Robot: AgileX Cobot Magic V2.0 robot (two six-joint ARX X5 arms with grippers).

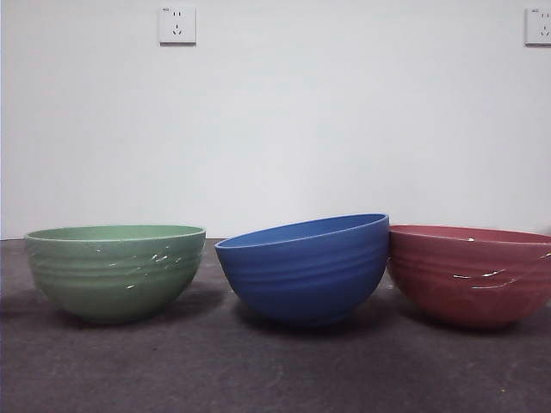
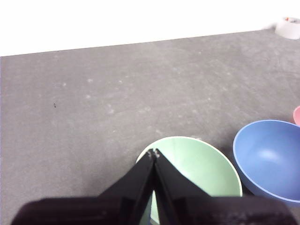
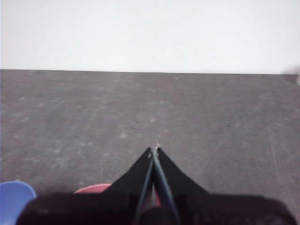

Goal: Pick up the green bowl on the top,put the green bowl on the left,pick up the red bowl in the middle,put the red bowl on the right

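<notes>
The green bowl (image 1: 115,271) stands upright on the table at the left of the front view. The red bowl (image 1: 472,274) stands at the right, touching a tilted blue bowl (image 1: 306,267) in the middle. My left gripper (image 2: 153,153) is shut and empty, held above the green bowl (image 2: 201,166). My right gripper (image 3: 154,150) is shut and empty, above the red bowl (image 3: 91,189), of which only a rim sliver shows. Neither arm shows in the front view.
The blue bowl also shows in the left wrist view (image 2: 269,159) and as an edge in the right wrist view (image 3: 14,201). A small white object (image 2: 288,27) sits at the far table edge. Two wall sockets (image 1: 176,25) are on the white wall.
</notes>
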